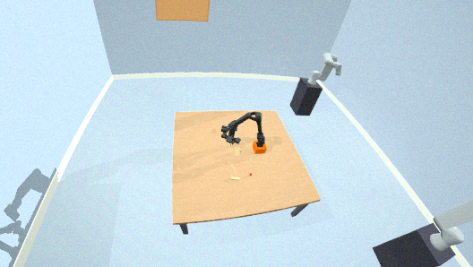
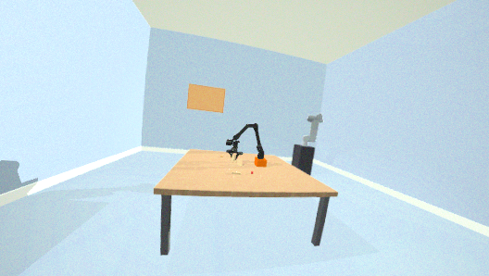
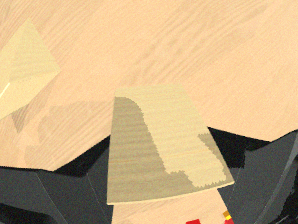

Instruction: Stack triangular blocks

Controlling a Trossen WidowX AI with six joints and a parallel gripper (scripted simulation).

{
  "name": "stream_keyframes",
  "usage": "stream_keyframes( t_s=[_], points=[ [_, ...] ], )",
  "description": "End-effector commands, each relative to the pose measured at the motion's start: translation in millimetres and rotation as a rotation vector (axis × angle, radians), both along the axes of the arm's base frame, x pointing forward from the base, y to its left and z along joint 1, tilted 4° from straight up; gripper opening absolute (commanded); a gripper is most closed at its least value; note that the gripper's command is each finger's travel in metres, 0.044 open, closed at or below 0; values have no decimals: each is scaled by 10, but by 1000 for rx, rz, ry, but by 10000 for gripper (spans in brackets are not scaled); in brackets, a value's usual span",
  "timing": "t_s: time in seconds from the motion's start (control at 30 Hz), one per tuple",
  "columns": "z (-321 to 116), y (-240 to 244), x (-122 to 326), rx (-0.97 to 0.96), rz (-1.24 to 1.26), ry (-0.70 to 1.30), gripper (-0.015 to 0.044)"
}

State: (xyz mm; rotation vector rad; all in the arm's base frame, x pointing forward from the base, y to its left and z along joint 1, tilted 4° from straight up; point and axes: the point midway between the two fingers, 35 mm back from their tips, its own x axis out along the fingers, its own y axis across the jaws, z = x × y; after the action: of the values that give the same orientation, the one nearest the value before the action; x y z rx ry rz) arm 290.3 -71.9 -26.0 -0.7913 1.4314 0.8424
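On the surface (image 1: 202,197), a second block (image 1: 235,178) lies well apart. My claw (image 3: 162,192) is half-closed on a block (image 3: 160,145) above it. It seems light, stiff, slick; I grip the flat ends.

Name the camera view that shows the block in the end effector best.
Wrist view: the held triangular block fills the middle of the frame between the dark fingers, its pale faces plain. In the top view it is a tiny pale speck under the end effector; in the exterior view it cannot be made out.
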Motion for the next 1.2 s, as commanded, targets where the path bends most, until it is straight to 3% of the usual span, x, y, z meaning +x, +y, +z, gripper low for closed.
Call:
stream_keyframes(
  t_s=[0.0,0.97,1.17],
  points=[
    [32,40,42,-78,-2,41,0],
    [46,496,297,-722,26,422,0],
    [57,463,265,-663,25,396,157]
  ],
)
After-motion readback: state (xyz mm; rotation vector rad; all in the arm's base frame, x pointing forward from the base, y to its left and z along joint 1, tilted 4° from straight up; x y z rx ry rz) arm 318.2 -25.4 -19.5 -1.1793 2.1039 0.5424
